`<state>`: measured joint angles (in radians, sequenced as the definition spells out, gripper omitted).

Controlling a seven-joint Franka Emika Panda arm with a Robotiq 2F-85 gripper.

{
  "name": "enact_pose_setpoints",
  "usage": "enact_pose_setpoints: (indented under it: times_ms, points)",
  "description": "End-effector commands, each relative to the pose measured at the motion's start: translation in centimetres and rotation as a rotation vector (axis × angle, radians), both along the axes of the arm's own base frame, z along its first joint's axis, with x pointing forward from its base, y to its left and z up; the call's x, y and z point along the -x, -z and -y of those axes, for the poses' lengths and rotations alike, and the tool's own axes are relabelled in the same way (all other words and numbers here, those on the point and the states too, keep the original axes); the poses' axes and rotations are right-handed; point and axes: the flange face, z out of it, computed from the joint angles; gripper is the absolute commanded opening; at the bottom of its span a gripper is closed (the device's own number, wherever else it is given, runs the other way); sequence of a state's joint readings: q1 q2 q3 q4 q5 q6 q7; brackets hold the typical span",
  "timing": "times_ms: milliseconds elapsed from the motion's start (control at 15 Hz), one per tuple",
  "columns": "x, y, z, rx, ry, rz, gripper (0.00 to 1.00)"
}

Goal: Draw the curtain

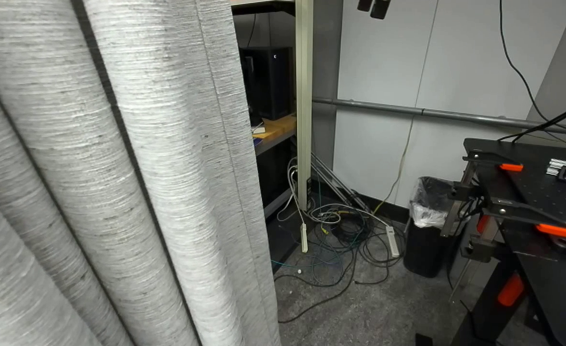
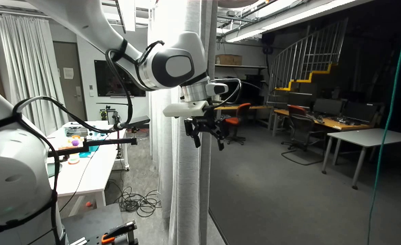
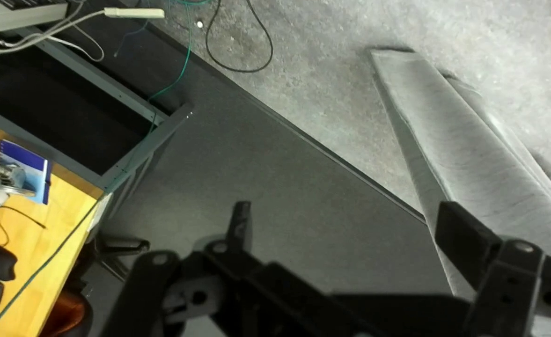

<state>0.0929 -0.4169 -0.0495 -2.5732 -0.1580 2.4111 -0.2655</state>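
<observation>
Curtain [image 2: 186,163] and gripper [image 2: 209,145] were close neighbours: the folds hung beside one of the fingers [image 3: 465,238] and ran down to the pale floor [image 3: 322,93] below. Those fingers stood apart and held no cloth; whether one touched the fabric I could not tell. As I judged it, the main danger was closing with too little in the gap: only a thin strip of the free edge [image 3: 422,173] showed there, so it could slip out under load. A nudge could swing the loose cloth away, and the white block [image 2: 185,109] just above the gripper could snag the folds. The top, high above the fingers, was out of view; a low pull might merely tilt the cloth rather than slide it. Room to move seemed best away from the curtain, over the dark floor [image 3: 266,187], with the wooden desk [image 3: 32,243] well apart from the gripper on that side.
</observation>
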Motion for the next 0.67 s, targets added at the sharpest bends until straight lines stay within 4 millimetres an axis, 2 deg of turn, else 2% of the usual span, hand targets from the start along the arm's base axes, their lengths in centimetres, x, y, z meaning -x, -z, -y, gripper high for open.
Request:
enact_pose_setpoints:
  times_ms: [0,200,333,400,467,600]
  points:
    - [-4.1,-0.3,-1.6,-0.081,-0.022,0.035,1.00]
    - [-5.8,-0.3,-4.0,-0.110,-0.064,0.041,1.00]
    - [-5.9,-0.1,-5.4,-0.107,-0.096,0.016,1.00]
    - [-5.6,0.1,-5.6,-0.090,-0.102,0.011,1.00]
    - [-5.2,0.3,-5.0,-0.089,-0.078,0.020,1.00]
    - [-5.2,0.6,-5.7,-0.085,-0.091,0.014,1.00]
